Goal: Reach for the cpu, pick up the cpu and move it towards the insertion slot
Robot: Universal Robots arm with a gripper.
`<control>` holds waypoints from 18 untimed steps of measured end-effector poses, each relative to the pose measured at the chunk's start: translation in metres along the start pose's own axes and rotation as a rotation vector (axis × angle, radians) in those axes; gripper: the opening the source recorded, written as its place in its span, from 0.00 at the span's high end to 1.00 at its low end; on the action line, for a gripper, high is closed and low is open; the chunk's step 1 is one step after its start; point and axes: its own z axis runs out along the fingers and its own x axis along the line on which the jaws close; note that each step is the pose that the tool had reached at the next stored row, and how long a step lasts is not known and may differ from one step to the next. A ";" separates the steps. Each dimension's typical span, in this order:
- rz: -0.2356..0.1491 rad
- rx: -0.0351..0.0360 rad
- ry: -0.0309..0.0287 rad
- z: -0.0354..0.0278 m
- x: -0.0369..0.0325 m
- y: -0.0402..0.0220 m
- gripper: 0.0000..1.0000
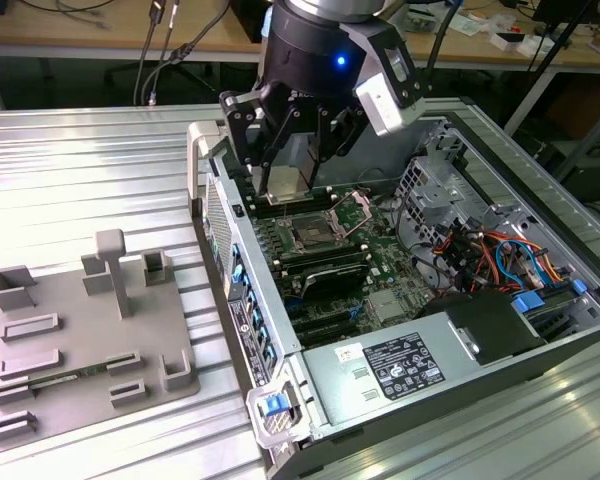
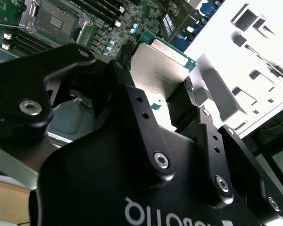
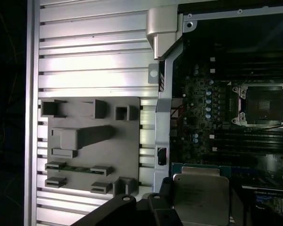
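Hanging over the open computer case (image 1: 400, 330), the gripper (image 1: 285, 180) has the cpu (image 1: 284, 183) pinched between its fingers (image 1: 325, 140), clamped right on its edges. You can see the silvery top of the chip in both wrist views (image 2: 162, 63) (image 3: 200, 197), held flat and lifted clear of the green motherboard (image 1: 380, 265). The insertion slot (image 1: 310, 237) sits on that board near the chip, a bit off to the side and lower, not touching it. The grey plastic tray (image 1: 80, 350) lies outside the case on the ribbed metal table (image 1: 70, 170), well apart from the gripper.
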 end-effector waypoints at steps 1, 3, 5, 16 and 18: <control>0.000 0.0000 -0.0001 0.0000 -0.0016 0.0000 0.45; 0.000 0.0000 0.0000 -0.0001 -0.0032 -0.0001 0.45; 0.000 0.0000 0.0000 -0.0001 -0.0053 -0.0001 0.45; 0.000 0.0000 -0.0001 -0.0002 -0.0146 -0.0004 0.45; 0.000 -0.0001 -0.0001 -0.0002 -0.0172 -0.0005 0.45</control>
